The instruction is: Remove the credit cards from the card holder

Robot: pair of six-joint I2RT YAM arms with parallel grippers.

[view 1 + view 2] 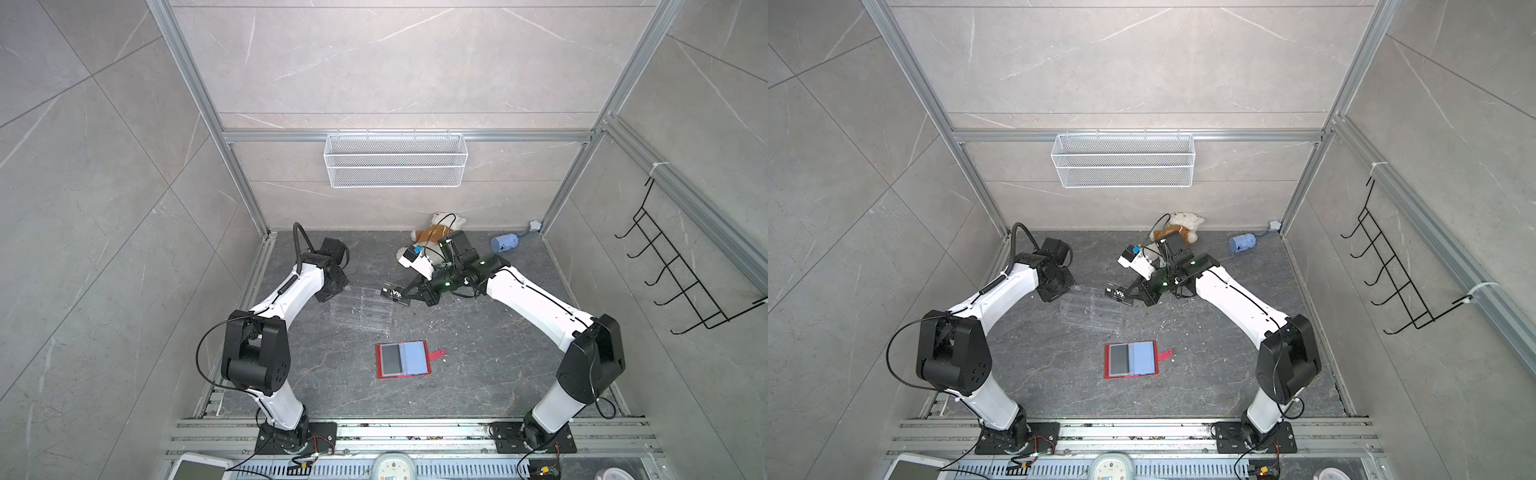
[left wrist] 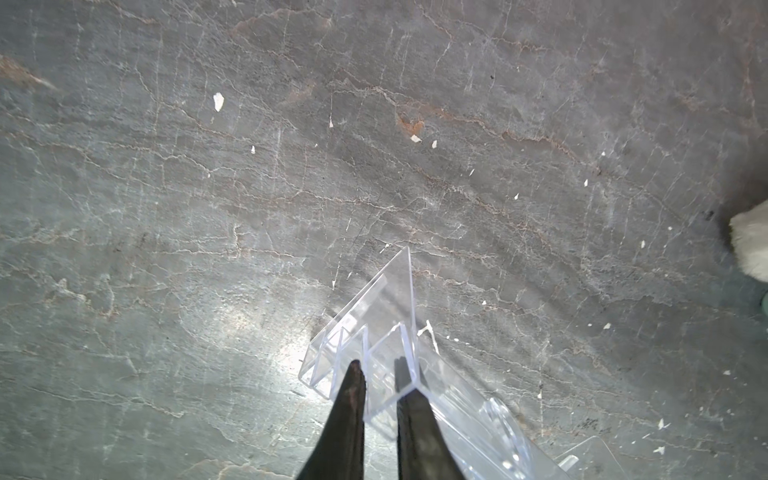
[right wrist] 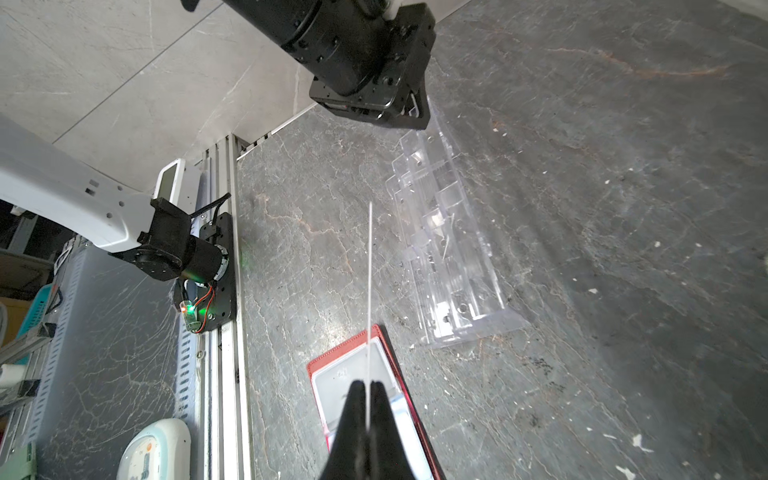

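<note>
The red card holder (image 1: 417, 371) (image 1: 1144, 373) lies open and flat on the dark floor, with a dark grey credit card (image 1: 390, 358) in its left sleeve. A black credit card with white "Vip" lettering (image 1: 395, 294) (image 1: 1119, 294) hangs above the right back corner of a clear acrylic rack (image 1: 361, 311), with my right gripper (image 1: 409, 296) (image 3: 369, 384) shut on it. In the right wrist view that card (image 3: 369, 270) shows edge-on as a thin pale line, with the card holder (image 3: 332, 357) below it. My left gripper (image 2: 378, 368) is shut on a clear wall of the rack (image 2: 399, 299) at its left end.
A plush toy (image 1: 436, 235) and a blue bottle (image 1: 505, 242) lie near the back wall. A white wire basket (image 1: 395, 160) hangs on the back wall. A black hook rack (image 1: 685, 270) hangs on the right wall. Metal rails (image 1: 415, 432) run along the front.
</note>
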